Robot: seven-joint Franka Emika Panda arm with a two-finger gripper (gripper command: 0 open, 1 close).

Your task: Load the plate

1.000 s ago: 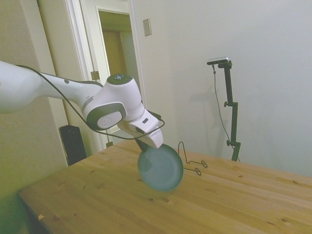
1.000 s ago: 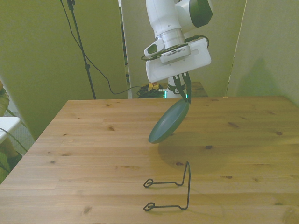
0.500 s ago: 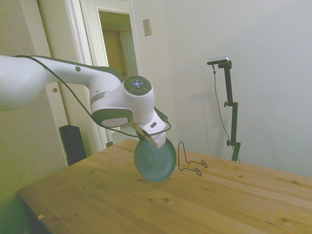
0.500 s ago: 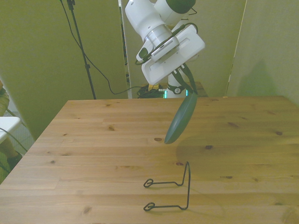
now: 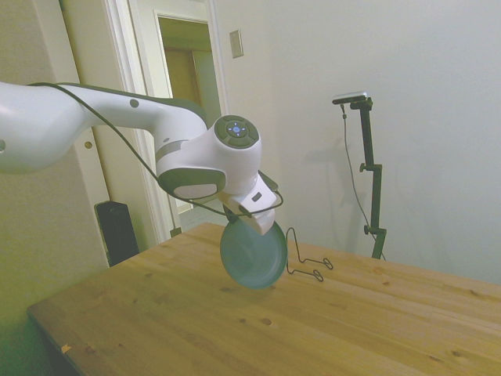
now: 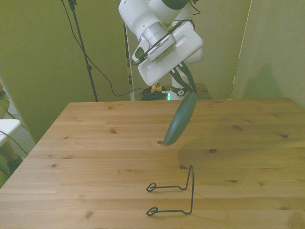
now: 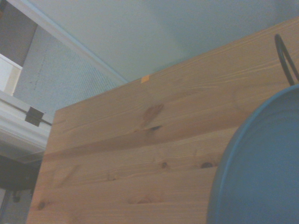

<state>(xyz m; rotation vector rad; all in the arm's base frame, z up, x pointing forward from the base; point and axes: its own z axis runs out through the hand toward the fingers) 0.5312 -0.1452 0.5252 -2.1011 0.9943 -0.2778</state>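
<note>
Got the plate (image 5: 253, 255) up in the air, hanging off the end effector (image 6: 186, 86) by its top rim, fingers pinched closed on that edge. Tilted steeply, nearly on edge, clear of the counter (image 6: 95, 157) with a shadow underneath. Landmark here: the black wire stand (image 6: 174, 192), sitting on the counter by the camera-side edge in the front view. Plate held above and farther back than the stand, well apart from it, not touching. Just behind the plate in the side view. Plate's curved rim (image 7: 261, 177) filling a corner of the wrist view.
</note>
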